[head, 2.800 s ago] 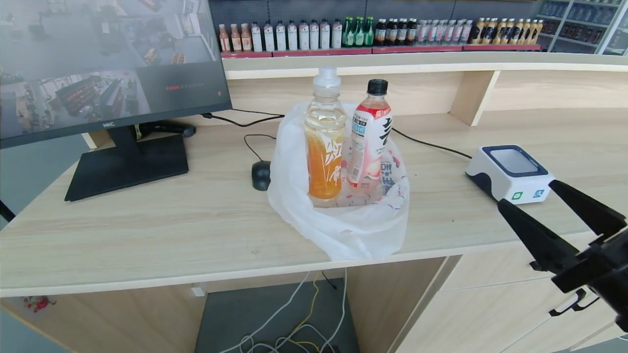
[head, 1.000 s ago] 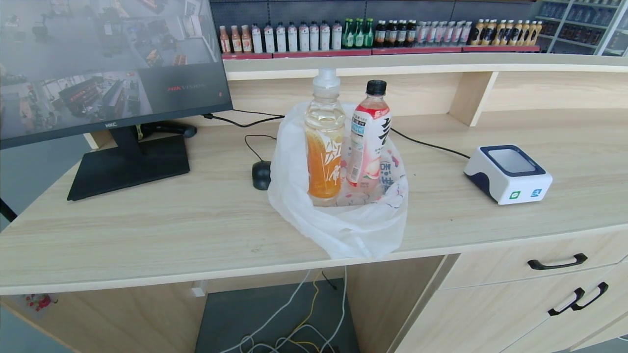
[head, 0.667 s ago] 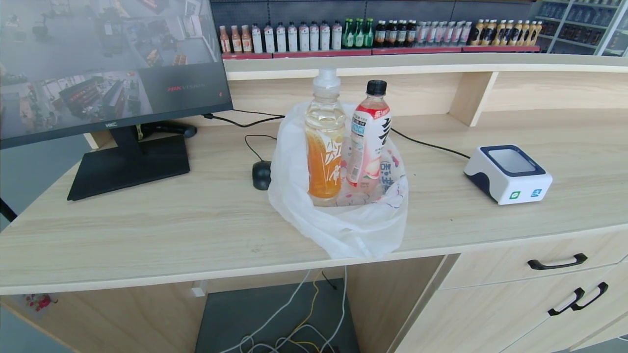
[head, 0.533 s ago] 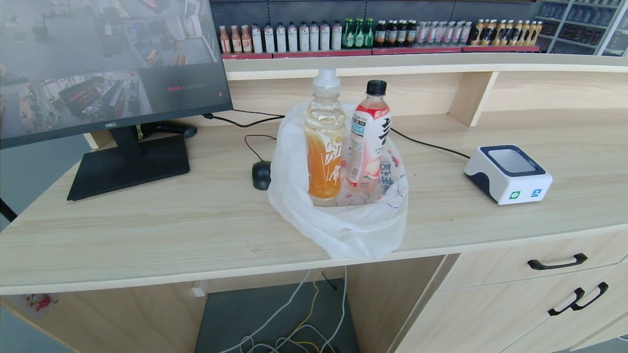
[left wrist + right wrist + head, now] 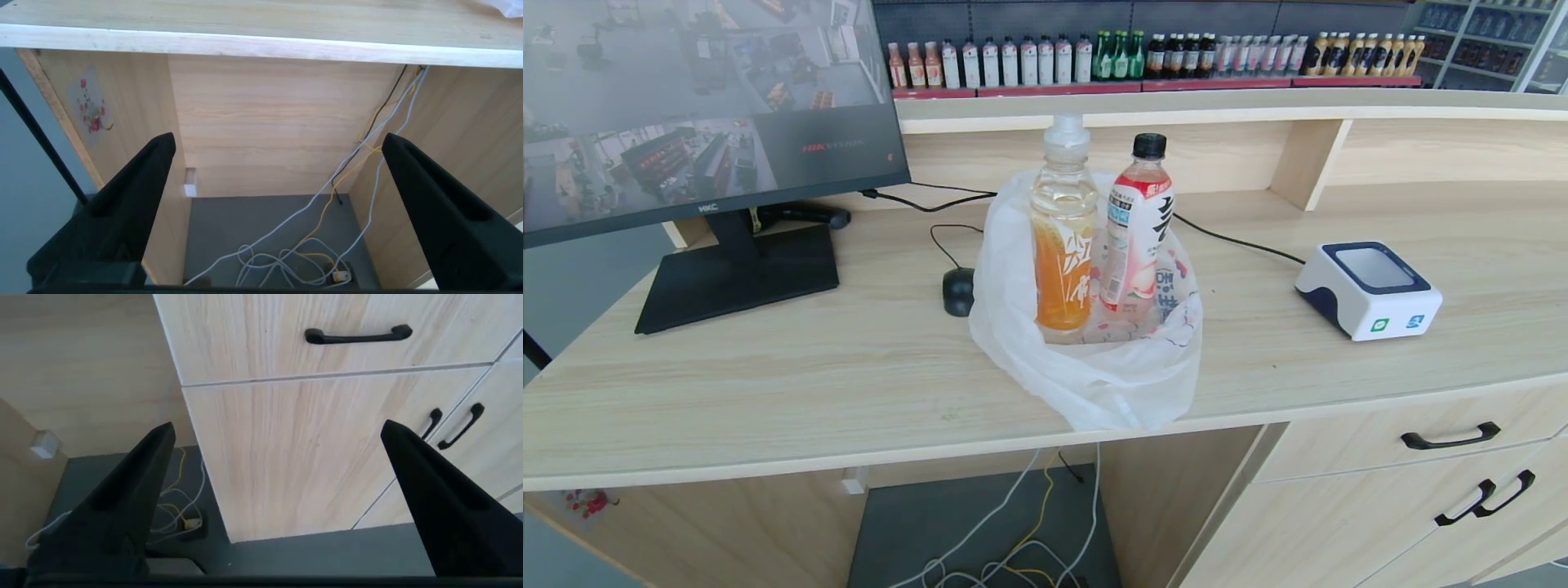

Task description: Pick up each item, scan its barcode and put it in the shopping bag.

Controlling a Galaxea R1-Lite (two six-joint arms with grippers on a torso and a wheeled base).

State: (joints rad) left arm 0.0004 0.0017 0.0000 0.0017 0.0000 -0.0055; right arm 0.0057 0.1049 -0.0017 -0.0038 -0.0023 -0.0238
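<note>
A white shopping bag [image 5: 1094, 359] sits open on the wooden counter [image 5: 768, 384]. Inside it stand an orange drink bottle [image 5: 1063, 237] with a white cap and a pink peach drink bottle [image 5: 1138, 233] with a black cap. A white and navy barcode scanner [image 5: 1370, 289] rests on the counter to the bag's right. My left gripper [image 5: 278, 204] hangs open higher than the counter's front edge, facing the recess with cables. My right gripper [image 5: 282, 498] is open too, facing the drawer fronts [image 5: 327, 400].
A monitor [image 5: 698, 106] on a black stand occupies the counter's left. A black mouse [image 5: 957, 291] lies just left of the bag, its cable running back. Drawers with black handles [image 5: 1450, 439] sit under the counter at right. Loose cables [image 5: 1013, 539] hang in the recess.
The right gripper, seen open by the scanner 2.8 s ago, has dropped out of the head view. Over the last second nothing on the counter has moved.
</note>
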